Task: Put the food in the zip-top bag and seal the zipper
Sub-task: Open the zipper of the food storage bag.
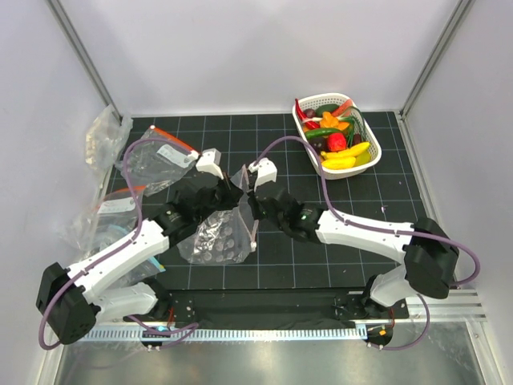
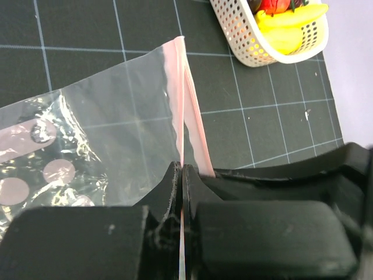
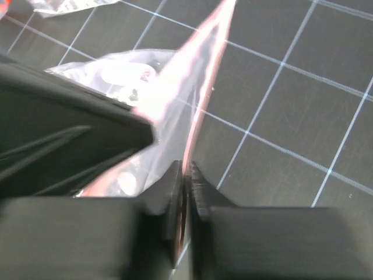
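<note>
1. zip-top bag point(image 1: 215, 239) sits around the middle of the table point(image 1: 385, 200), a bit toward the left edge. Its mouth end is lifted up and the dotted body sags down onto the table toward the near edge.
2. the zipper point(image 2: 187, 105) is that pale pink strip, standing up on edge between the two arms.
3. left tool point(image 2: 182, 170) is clamped tight on the zipper, with the strip sandwiched right between the fingers.
4. right tool point(image 3: 185, 169) is pinched on the pink strip too, jaws basically together with only plastic between them. Can't tell if both tools have the same lip of the mouth.
5. food point(image 1: 341, 138) is piled in the white basket point(image 1: 311, 154) by the far right corner, well apart from the bag. I can make out bananas and peppers.
6. other clear bags point(image 1: 160, 152) with orange-red strips lie along the left edge.
</note>
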`<act>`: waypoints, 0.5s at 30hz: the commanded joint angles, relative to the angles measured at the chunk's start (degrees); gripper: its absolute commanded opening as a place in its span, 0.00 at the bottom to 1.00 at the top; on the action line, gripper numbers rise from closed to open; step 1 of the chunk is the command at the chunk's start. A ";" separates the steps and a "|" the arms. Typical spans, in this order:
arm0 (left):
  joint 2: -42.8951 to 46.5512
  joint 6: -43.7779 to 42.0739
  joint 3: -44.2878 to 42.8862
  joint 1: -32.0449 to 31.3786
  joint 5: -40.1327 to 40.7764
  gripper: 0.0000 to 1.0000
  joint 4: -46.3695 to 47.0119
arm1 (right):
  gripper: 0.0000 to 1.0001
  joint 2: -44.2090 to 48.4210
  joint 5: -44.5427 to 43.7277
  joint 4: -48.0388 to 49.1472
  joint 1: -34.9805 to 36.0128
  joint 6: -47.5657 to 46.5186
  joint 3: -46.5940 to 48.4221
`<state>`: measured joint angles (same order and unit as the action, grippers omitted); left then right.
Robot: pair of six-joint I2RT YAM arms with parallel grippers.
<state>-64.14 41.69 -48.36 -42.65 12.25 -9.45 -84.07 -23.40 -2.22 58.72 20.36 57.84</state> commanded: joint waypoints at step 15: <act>-8.80 -6.71 -11.93 -10.07 15.43 0.05 -8.74 | 0.01 6.37 -4.46 1.87 -1.68 3.11 -2.65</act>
<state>-71.26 36.80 -57.95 -50.54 22.79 -16.36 -80.44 -24.60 -2.94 56.88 22.74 55.94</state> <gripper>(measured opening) 0.044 0.042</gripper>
